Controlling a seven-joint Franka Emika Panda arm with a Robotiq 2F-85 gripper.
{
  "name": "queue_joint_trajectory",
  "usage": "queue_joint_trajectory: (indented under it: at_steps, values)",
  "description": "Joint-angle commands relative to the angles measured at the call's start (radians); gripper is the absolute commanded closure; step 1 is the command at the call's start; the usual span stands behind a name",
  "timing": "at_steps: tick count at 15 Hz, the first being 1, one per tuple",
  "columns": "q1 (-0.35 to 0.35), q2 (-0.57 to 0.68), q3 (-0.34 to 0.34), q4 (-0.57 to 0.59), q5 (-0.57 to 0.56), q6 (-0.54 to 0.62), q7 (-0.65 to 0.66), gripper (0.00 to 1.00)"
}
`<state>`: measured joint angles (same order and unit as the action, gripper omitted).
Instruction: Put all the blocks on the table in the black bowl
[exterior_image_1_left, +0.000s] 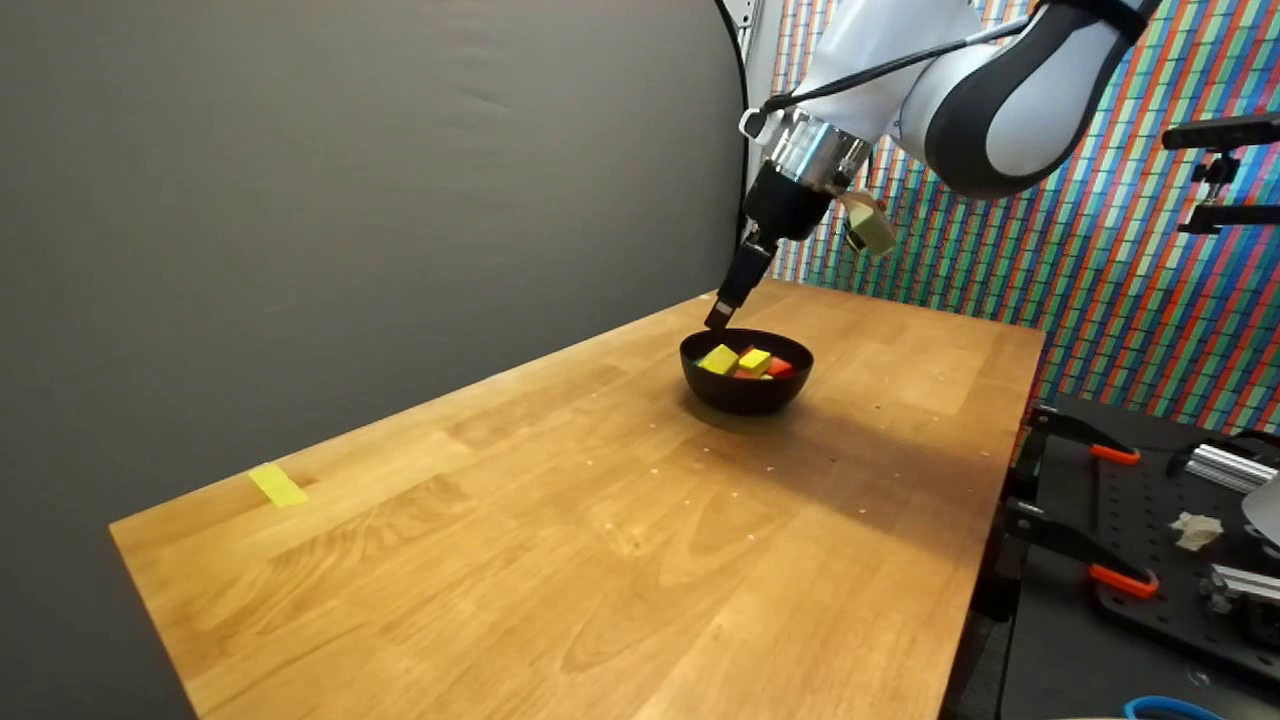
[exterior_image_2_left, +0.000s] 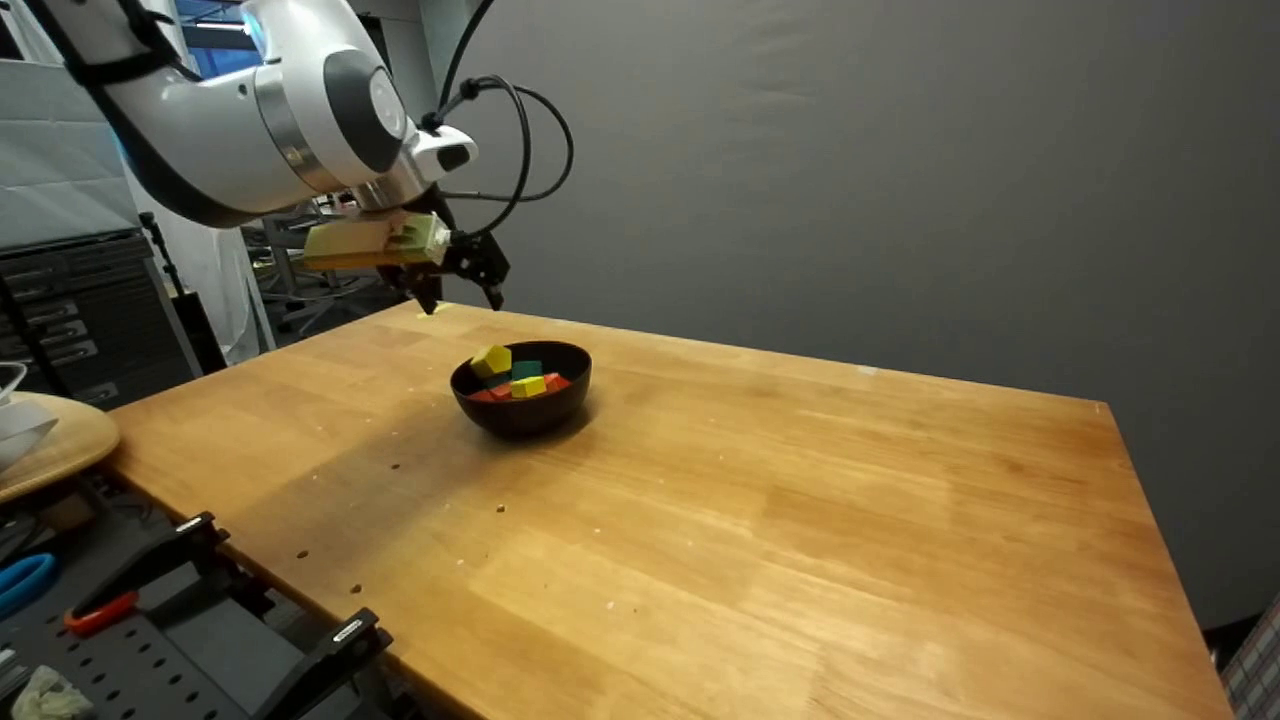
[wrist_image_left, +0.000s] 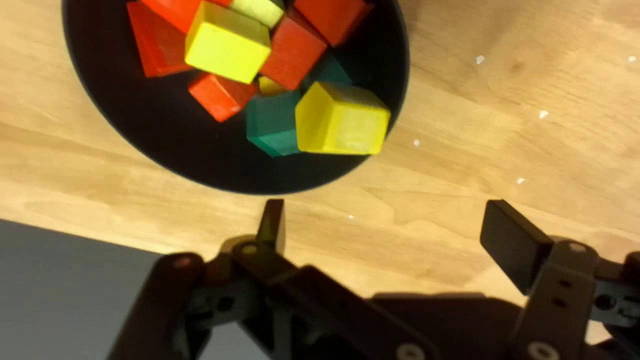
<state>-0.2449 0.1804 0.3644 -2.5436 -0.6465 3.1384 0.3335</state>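
Note:
The black bowl (exterior_image_1_left: 750, 400) stands upright on the wood-topped table (exterior_image_1_left: 600, 530) and shows in both exterior views. Heaped inside it are red-orange, yellow and green blocks. In the wrist view a yellow block (wrist_image_left: 345, 122) leans high against the bowl's rim beside a green block (wrist_image_left: 274, 125). Another yellow block (wrist_image_left: 227, 45) rests on top of red blocks (wrist_image_left: 295, 50). My gripper (wrist_image_left: 385, 220) is open with only bare wood visible between its fingers. It hovers above the table, just off the bowl's edge on the grey wall's side, touching no block.
A flat yellow strip (exterior_image_1_left: 278, 484) lies at the table's corner. A grey wall (exterior_image_2_left: 800, 200) runs along the table's back edge. Black clamps with orange grips (exterior_image_1_left: 1122, 580) and a perforated plate sit beside the opposite edge. A round wooden board (exterior_image_2_left: 60, 445) stands nearby.

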Motion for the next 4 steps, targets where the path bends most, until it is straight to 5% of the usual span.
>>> queue_joint_trajectory:
  at_steps: [1,2,3,4]
  values:
    - [-0.126,-0.119,0.165,-0.059,0.096,0.019,-0.143,0.0]
    - [-0.151,-0.129,0.203,-0.061,0.128,0.025,-0.176,0.0]
    - [0.067,-0.084,-0.001,-0.041,0.217,0.013,-0.215,0.01]
    - [0.082,-0.096,-0.006,-0.045,0.261,0.008,-0.243,0.01]
